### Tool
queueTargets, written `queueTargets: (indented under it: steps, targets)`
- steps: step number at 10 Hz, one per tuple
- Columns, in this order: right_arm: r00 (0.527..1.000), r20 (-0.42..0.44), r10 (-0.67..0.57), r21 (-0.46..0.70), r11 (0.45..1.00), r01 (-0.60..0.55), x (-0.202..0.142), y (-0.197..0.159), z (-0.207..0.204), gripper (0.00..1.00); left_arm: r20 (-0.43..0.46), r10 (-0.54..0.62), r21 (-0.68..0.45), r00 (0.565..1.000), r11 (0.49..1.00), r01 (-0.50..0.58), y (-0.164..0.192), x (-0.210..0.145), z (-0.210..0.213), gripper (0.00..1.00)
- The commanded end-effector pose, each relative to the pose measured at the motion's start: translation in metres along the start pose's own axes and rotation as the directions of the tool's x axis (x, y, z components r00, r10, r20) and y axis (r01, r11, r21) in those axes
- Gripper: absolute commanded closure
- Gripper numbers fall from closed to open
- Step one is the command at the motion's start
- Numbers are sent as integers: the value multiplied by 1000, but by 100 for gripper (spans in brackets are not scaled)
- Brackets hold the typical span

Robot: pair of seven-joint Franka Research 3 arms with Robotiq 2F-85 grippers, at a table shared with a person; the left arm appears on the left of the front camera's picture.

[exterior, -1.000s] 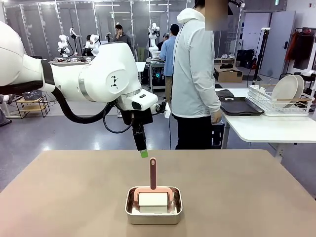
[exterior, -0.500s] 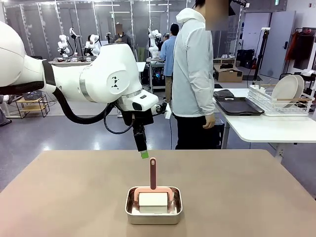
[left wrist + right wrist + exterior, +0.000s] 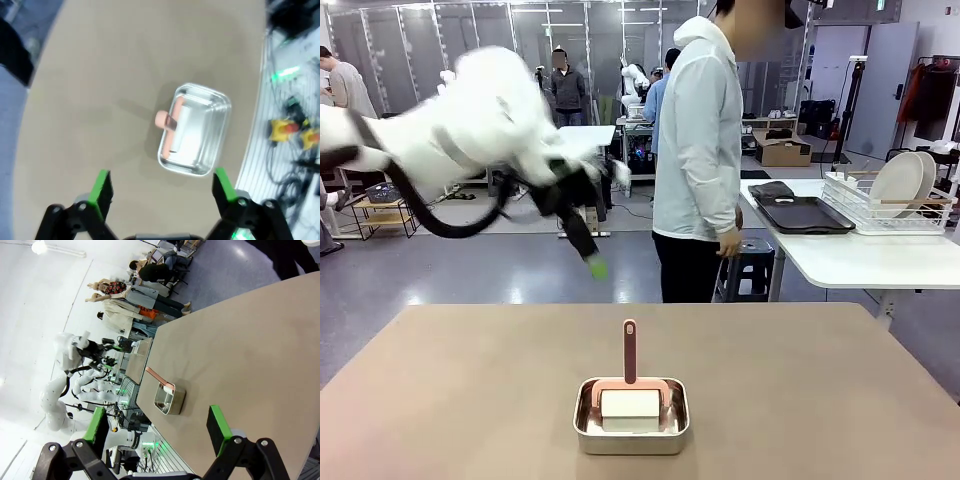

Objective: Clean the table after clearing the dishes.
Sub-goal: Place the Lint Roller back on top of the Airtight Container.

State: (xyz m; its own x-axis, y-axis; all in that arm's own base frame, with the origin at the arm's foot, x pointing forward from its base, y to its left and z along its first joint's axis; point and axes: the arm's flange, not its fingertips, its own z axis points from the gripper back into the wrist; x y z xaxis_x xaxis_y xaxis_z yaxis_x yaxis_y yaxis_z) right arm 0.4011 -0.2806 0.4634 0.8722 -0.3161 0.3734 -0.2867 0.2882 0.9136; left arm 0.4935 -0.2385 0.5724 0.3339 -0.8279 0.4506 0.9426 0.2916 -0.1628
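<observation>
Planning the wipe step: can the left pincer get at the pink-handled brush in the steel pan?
Probably yes: the left pincer is open above the brush in the pan, nothing between.

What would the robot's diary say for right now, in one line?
left gripper: open, empty, above table | right gripper: open, empty | pan: holds pink-handled scrubber | plates: in rack

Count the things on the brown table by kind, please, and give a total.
Steel pan: 1
Pink-handled brush, standing in the pan: 1
Total: 2
</observation>
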Motion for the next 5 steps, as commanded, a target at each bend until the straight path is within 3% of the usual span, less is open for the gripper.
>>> queueTargets:
  steps: [1, 2, 3, 5]
  targets:
    - [1000, 0, 14, 8, 1000, -14, -3, 3, -1, 0, 192, 262, -187, 946, 956, -227, 32, -70, 77, 0]
    - [1000, 0, 14, 8, 1000, -14, -3, 3, -1, 0, 272, 389, -306, 880, 902, -304, 47, -118, 103, 0]
    - [1000, 0, 14, 8, 1000, -14, -3, 3, -1, 0, 368, 533, -446, 762, 820, -358, 62, -181, 128, 0]
    - [1000, 0, 14, 8, 1000, -14, -3, 3, -1, 0, 490, 689, -623, 534, 705, -338, 77, -298, 153, 0]
